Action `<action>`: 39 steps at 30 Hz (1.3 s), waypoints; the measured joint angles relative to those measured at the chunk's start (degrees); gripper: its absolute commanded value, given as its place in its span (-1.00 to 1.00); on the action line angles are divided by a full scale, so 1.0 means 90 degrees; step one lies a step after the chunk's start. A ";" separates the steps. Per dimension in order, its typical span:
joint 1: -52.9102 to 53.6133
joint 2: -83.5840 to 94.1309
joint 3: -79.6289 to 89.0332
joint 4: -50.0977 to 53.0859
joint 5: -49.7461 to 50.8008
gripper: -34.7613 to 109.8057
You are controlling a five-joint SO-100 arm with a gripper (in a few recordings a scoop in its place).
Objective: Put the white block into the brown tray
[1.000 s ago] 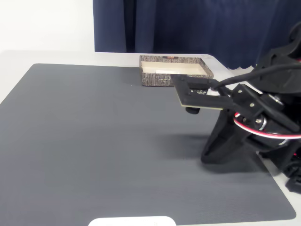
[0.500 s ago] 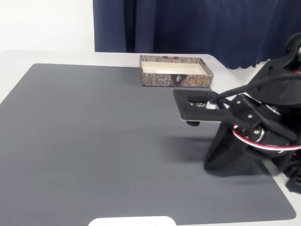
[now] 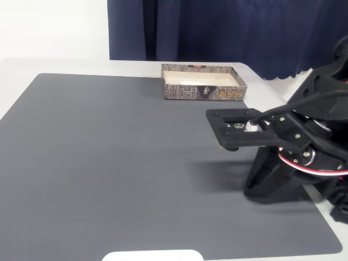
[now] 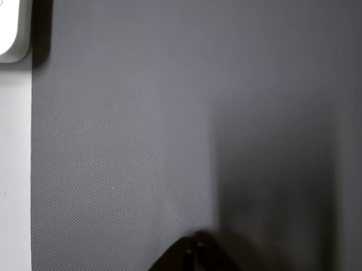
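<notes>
Arm folded low at the mat's (image 3: 119, 163) right; hand (image 4: 197, 254) pinched together, empty; brown tray (image 3: 204, 92) well apart.

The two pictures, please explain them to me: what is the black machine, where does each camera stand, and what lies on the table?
The black machine is a small robot arm. One camera stands still beside the table; the other rides on the wrist and looks down at the grey mat. At the mat's far edge sits the brown tray, open on top. A flat white plate lies at the near edge. In the wrist view the end effector looks closed, with nothing visibly held.
</notes>
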 measured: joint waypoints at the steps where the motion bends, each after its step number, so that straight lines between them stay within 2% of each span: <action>1: 0.0000 0.0000 0.0000 0.0000 0.0000 -0.52; 39: 0.0000 0.0000 0.0000 0.0000 0.0107 -0.52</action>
